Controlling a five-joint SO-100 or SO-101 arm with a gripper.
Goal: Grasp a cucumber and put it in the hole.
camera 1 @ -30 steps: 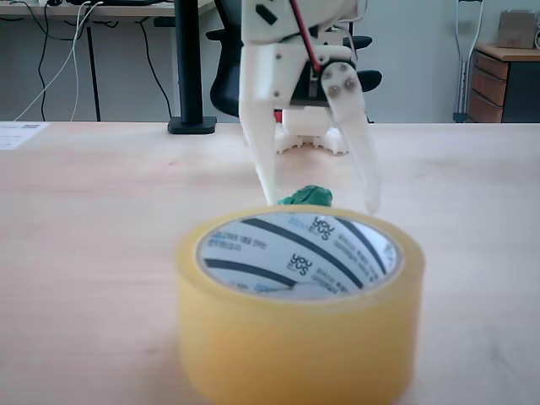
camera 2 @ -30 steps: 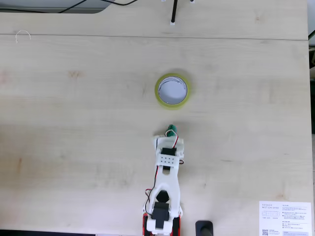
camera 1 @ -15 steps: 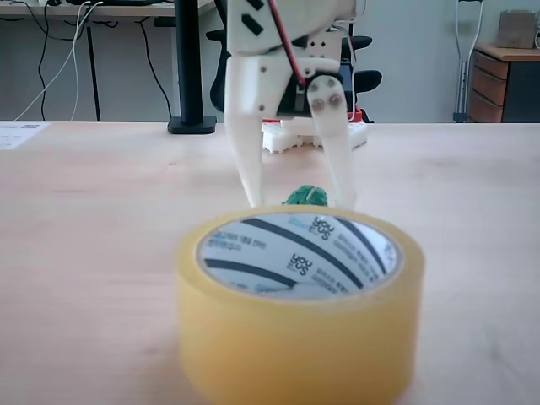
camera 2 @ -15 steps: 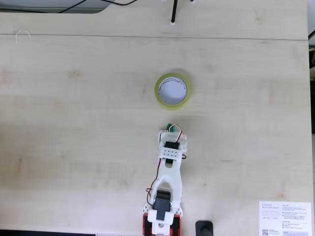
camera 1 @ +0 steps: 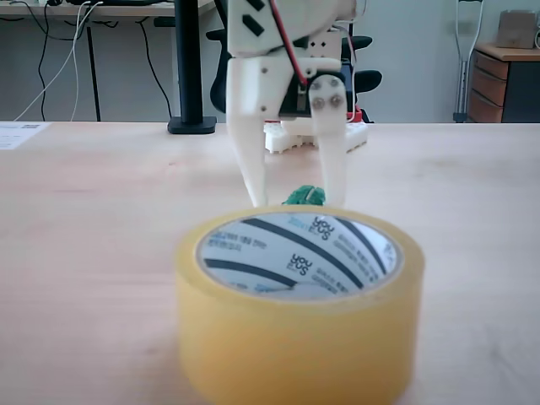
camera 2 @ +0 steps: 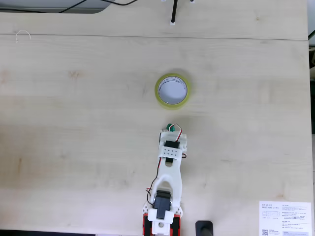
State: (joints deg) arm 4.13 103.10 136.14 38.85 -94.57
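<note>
Now hole (camera 2: 173, 90) holds nothing; cucumber (camera 1: 305, 197) between jaws, on table (camera 2: 74, 123).

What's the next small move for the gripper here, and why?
Probably close the gripper. In a fixed view its fingers straddle the cucumber on the table, a gap showing only on the left side. The tape roll sits just beyond, its hole empty.
</note>
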